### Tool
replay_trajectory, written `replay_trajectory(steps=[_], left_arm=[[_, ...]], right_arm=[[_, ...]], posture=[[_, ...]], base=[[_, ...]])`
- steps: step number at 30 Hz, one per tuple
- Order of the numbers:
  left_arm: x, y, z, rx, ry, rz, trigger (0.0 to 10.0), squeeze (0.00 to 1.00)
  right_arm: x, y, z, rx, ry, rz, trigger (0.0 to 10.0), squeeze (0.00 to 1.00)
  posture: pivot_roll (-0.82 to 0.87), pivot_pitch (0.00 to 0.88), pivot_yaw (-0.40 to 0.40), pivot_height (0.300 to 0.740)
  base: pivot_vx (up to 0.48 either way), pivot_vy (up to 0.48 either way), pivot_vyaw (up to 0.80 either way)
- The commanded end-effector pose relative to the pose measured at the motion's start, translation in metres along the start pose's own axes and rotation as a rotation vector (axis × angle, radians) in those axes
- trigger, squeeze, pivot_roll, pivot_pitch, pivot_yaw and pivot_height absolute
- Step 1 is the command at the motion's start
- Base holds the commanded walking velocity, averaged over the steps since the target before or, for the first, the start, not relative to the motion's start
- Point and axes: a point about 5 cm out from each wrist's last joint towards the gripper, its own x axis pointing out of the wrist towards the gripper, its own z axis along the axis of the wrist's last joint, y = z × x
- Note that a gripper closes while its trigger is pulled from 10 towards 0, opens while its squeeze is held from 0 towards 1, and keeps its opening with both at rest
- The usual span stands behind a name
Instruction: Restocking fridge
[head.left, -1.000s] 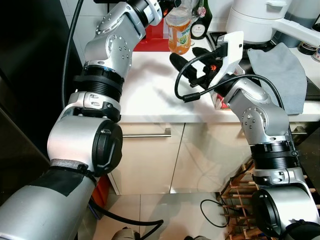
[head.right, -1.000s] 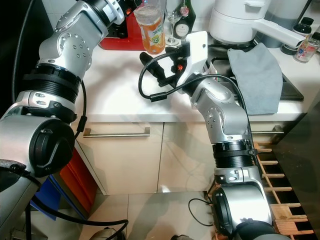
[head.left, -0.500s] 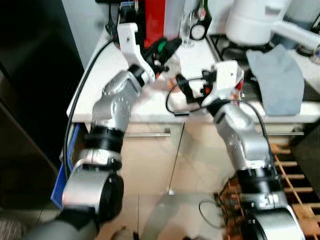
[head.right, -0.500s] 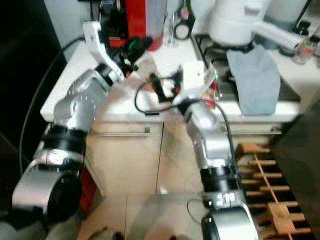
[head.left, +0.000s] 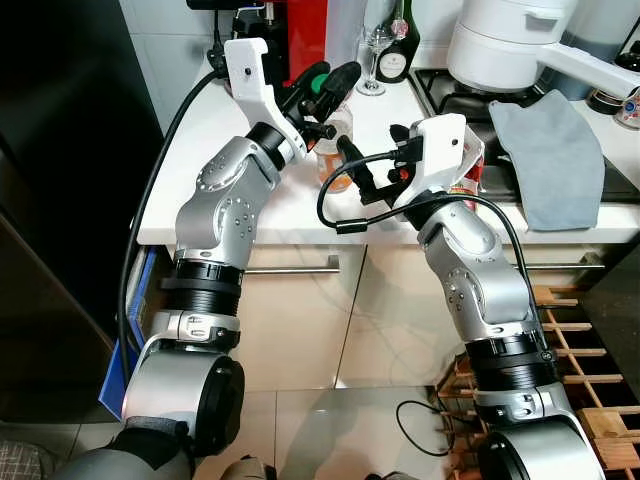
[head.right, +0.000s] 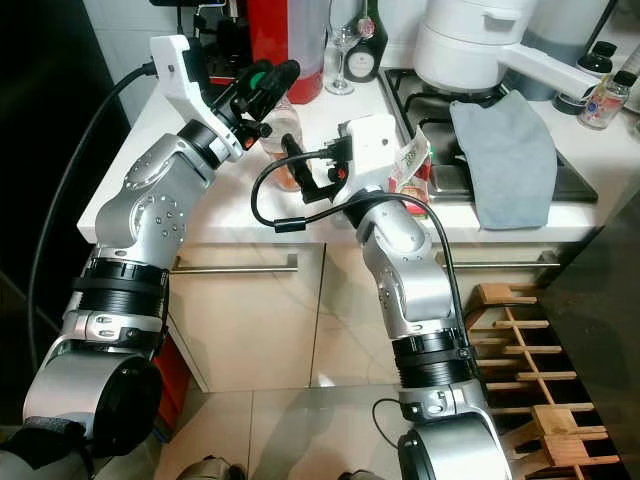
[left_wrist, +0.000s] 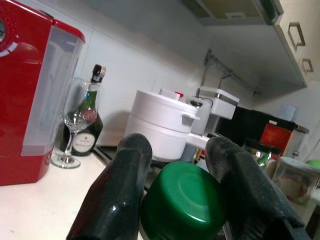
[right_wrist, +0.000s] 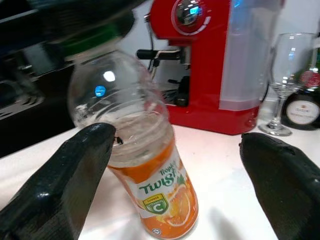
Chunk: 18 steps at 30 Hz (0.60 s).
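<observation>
Left gripper (head.left: 322, 84) is clamping the green cap (left_wrist: 184, 198) of one orange drink bottle (right_wrist: 142, 165) on the white counter (head.left: 215, 160).

The bottle's body is largely hidden behind the two arms in the head views; the right wrist view is showing it tilted, clear in its upper part, with an orange label wrapping the lower part. The right gripper (head.left: 372, 176) is hovering just beside the bottle with its fingers spread wide, touching nothing. Behind are standing one red coffee machine (right_wrist: 220, 55), one wine glass (right_wrist: 288, 75) and one dark bottle (left_wrist: 87, 117), its label too small to read. A white pot (head.right: 470, 45) is cut off at the frame's top, beside one grey cloth (head.right: 510, 150).
</observation>
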Motion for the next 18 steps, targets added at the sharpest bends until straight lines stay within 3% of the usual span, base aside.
replay_trajectory(steps=[1,3,8,14,18], left_arm=[[0.010,-0.017,0.007,0.036,-0.010,-0.066,0.0,0.00],[0.014,-0.017,0.004,0.093,0.011,-0.058,0.0,0.00],[0.016,-0.006,0.002,0.110,0.027,-0.010,0.0,0.00],[0.017,-0.009,0.005,0.097,0.020,-0.033,0.0,0.00],[0.016,-0.011,-0.001,0.088,0.077,-0.055,0.0,0.00]], right_arm=[[0.005,0.012,0.008,-0.025,-0.025,0.072,10.0,0.00],[0.006,0.019,0.006,0.007,-0.004,0.140,10.0,0.00],[0.005,0.023,0.008,0.039,0.006,0.191,10.0,0.00],[0.005,0.018,0.009,0.031,0.000,0.162,10.0,0.00],[0.009,0.009,0.014,-0.014,-0.029,0.080,10.0,0.00]], posture=[[-0.06,0.000,-0.018,0.740],[-0.06,0.000,-0.018,0.740],[-0.07,0.000,-0.008,0.740],[-0.07,0.000,-0.003,0.740],[-0.07,0.000,-0.003,0.740]], base=[[0.000,0.000,0.00],[0.000,0.000,0.00],[0.000,0.000,0.00],[0.000,0.000,0.00],[0.000,0.000,0.00]])
